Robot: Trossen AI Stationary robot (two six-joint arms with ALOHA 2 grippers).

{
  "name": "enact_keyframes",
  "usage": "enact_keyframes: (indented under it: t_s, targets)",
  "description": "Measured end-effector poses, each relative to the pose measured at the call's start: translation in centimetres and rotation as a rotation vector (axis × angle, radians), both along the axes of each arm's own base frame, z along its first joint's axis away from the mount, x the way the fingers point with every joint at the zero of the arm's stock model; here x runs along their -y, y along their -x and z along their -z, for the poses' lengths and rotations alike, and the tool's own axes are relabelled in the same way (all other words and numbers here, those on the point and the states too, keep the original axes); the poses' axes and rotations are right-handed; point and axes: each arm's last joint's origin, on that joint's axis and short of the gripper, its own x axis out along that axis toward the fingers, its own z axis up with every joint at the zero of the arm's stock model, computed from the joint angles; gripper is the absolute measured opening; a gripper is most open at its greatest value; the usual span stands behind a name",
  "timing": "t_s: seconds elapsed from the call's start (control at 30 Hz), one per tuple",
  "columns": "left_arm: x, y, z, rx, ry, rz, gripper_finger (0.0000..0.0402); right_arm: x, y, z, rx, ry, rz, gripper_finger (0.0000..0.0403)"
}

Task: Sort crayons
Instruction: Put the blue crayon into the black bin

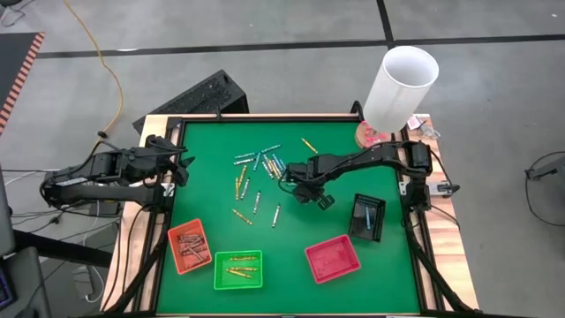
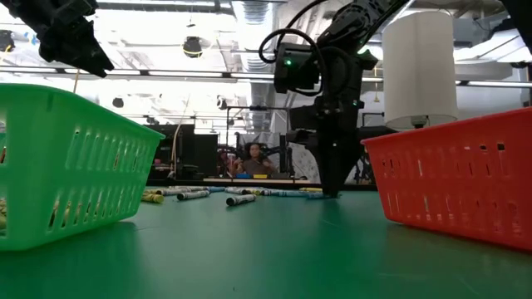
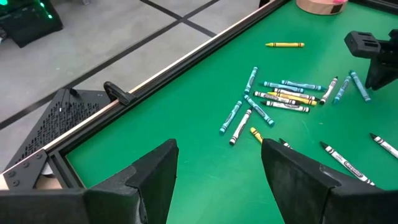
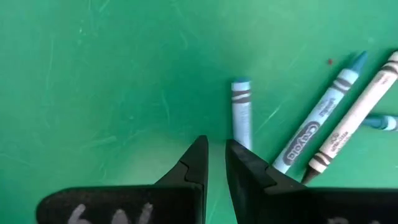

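The right gripper (image 4: 214, 163) hangs tip-down over the desk (image 1: 291, 221), fingers nearly clenched and empty. A light blue crayon (image 4: 241, 112) lies just beside them, its length running away from the tips. The left gripper (image 3: 217, 168), released, waits farther off.

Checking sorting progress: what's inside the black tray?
The high view shows one light blue crayon lying in the black tray. Nothing else shows inside; its dark floor could hide something small.
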Motion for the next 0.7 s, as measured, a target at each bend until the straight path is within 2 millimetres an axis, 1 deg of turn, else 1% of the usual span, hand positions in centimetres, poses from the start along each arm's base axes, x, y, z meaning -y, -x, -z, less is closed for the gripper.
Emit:
enact_keyframes:
  t_s: [0.2,0.37,0.47,0.57,0.7]
  targets:
    - [0.0,0.0,0.0,0.0,0.0,0.0,0.0223,-0.4,0.0,-0.1,-0.007,-0.001,-0.011,0.0067]
    - [0.0,0.0,0.0,0.0,-0.002,-0.003,0.0223,-0.4,-0.8,-1.0,0.043,0.004,-0.01,0.0067]
    - [0.0,0.0,0.0,0.0,-0.003,-0.004,0.0223,-0.1,-1.1,-1.3,0.074,0.012,-0.021,0.0067]
    - [0.0,0.0,0.0,0.0,-0.003,-0.004,0.0223,0.2,-1.1,-1.3,0.073,0.02,-0.042,0.0067]
    - [0.0,0.0,0.0,-0.001,-0.005,-0.006,0.0223,0.6,-0.8,-0.7,0.073,0.025,-0.047,0.0067]
